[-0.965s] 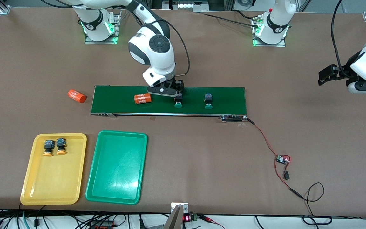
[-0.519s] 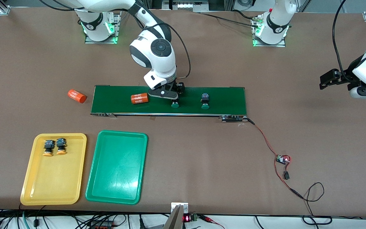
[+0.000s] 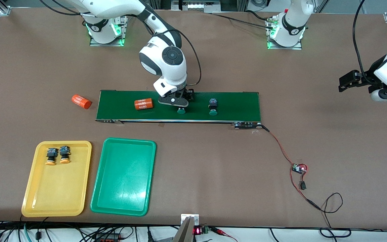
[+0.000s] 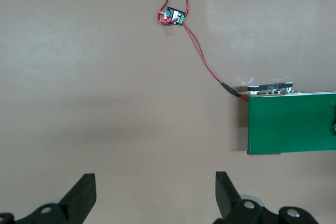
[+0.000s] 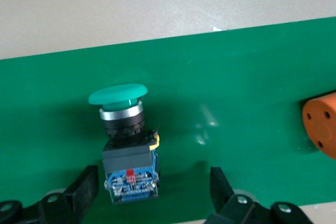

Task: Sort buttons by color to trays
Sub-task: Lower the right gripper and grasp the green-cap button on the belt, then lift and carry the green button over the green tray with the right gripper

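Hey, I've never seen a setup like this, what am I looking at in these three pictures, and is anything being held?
Two white robot arms stand at a brown table. One picture looks down from a high camera facing them; the other two come from cameras on each arm's wrist.

On the table lies a dark green belt. On it are two green buttons and an orange cylinder; another cylinder lies off the belt. Nearer the camera are a yellow tray with two yellow buttons in it, and a green tray with none.

The right claw is down over one green button, fingers on either side but apart from it, so nothing is held. The left claw waits open over bare table past the belt's end.
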